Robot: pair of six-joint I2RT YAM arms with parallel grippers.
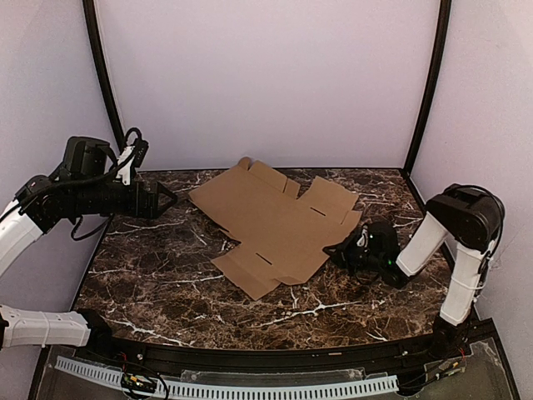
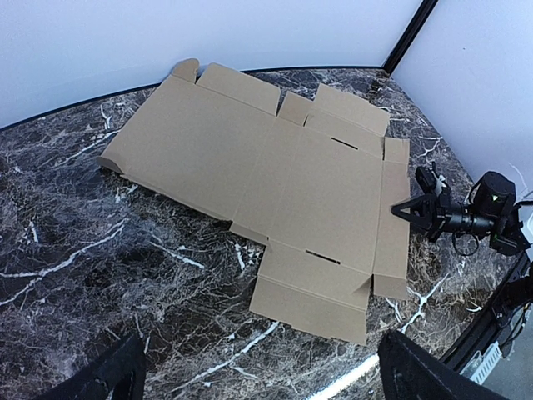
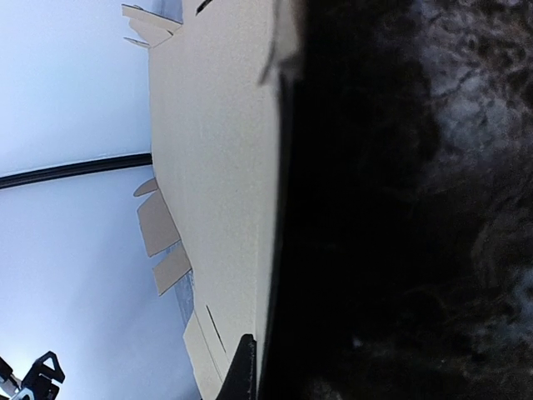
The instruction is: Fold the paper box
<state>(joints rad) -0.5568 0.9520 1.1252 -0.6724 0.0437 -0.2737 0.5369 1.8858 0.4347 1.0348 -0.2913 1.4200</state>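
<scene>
— Where does the top view put the paper box (image 1: pixel 275 225)?
— Flat on the middle of the table (image 1: pixel 166 283). The right gripper (image 1: pixel 337 248), forearm low, is closed on its 4 o'clock edge. The left gripper (image 1: pixel 171 200) hangs at 9 o'clock, well apart.
— And the wrist views?
— The left one shows its fingers (image 2: pixel 112 379) spread wide, empty. The right one shows the cardboard edge-on against a finger (image 3: pixel 246 367).

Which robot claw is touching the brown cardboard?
The right gripper: it is pinched shut on the cardboard sheet's right edge. The left gripper hangs open over the table's left side, clear of the sheet.
</scene>
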